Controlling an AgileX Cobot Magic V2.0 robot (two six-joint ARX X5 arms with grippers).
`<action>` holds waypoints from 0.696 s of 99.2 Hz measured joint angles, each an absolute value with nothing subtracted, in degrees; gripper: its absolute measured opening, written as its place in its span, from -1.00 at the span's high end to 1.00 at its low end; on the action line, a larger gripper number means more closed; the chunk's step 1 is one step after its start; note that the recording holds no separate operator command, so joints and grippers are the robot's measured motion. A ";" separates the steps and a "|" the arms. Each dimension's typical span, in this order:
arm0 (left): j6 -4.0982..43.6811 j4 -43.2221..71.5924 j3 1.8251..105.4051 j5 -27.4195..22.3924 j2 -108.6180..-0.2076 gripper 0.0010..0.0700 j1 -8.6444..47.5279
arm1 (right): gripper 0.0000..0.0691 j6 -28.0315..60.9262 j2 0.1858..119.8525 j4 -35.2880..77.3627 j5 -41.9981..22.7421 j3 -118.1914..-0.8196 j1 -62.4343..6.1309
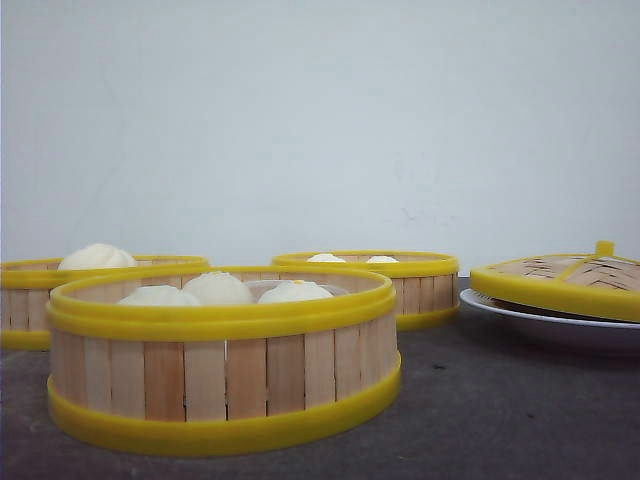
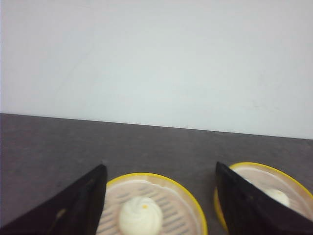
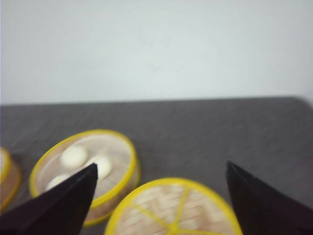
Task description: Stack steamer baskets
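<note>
2 baskets [image 2: 146, 205] below open L end effector [image 2: 161, 215]

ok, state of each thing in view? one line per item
Near steamer basket: on table, unstacked, uncovered, three buns inside.
Left steamer basket: on table, unstacked, uncovered, one bun showing.
Back steamer basket: on table, unstacked, uncovered, buns inside.
Lid: off the baskets, resting on the plate.
Left hand: open, empty.
Right hand: open, empty.
</note>
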State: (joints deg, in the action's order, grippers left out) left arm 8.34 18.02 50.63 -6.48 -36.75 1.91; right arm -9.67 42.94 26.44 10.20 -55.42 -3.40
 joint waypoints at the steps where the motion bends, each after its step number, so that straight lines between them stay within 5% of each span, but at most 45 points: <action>1: 8.34 18.02 50.63 -6.59 -36.75 -0.21 2.00 | -0.56 -9.82 43.55 26.44 10.55 -55.88 -3.51; 69: 8.58 18.02 50.63 -11.88 -36.75 -0.21 7.92 | -0.54 -12.71 103.42 29.89 13.47 -88.27 -10.37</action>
